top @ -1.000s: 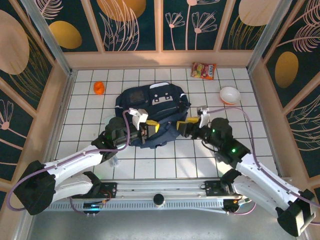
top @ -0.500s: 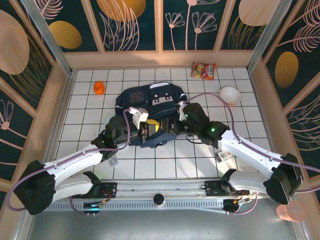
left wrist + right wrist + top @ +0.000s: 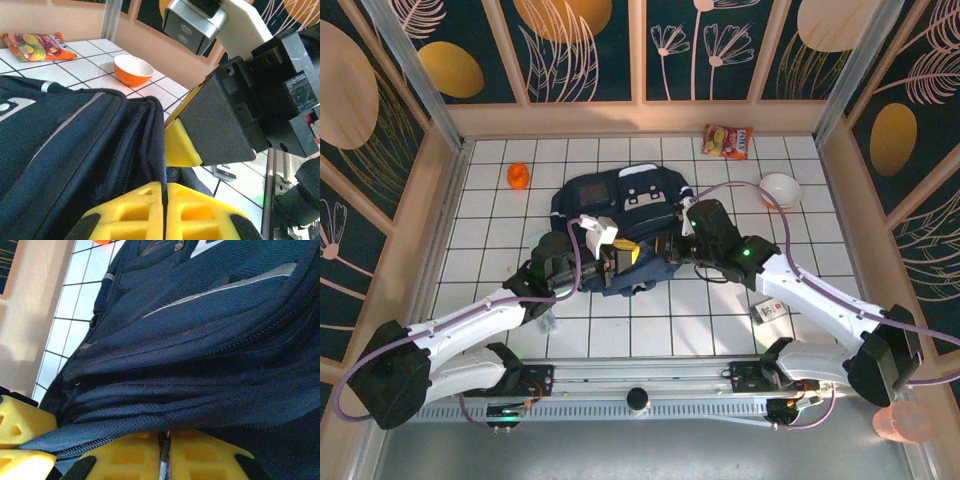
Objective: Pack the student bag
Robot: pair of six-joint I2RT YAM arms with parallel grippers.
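pinched shut on the rim of the student bag (image 3: 620, 195), our left hand (image 3: 164, 187) and right hand (image 3: 164, 437) should draw apart evenly so we don't lose the fabric.

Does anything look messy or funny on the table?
Nothing is spilled or broken. The student bag lies flat and rumpled, its near edge pinched by the left gripper and the right gripper. A snack packet, a bowl and an orange thing lie around it.
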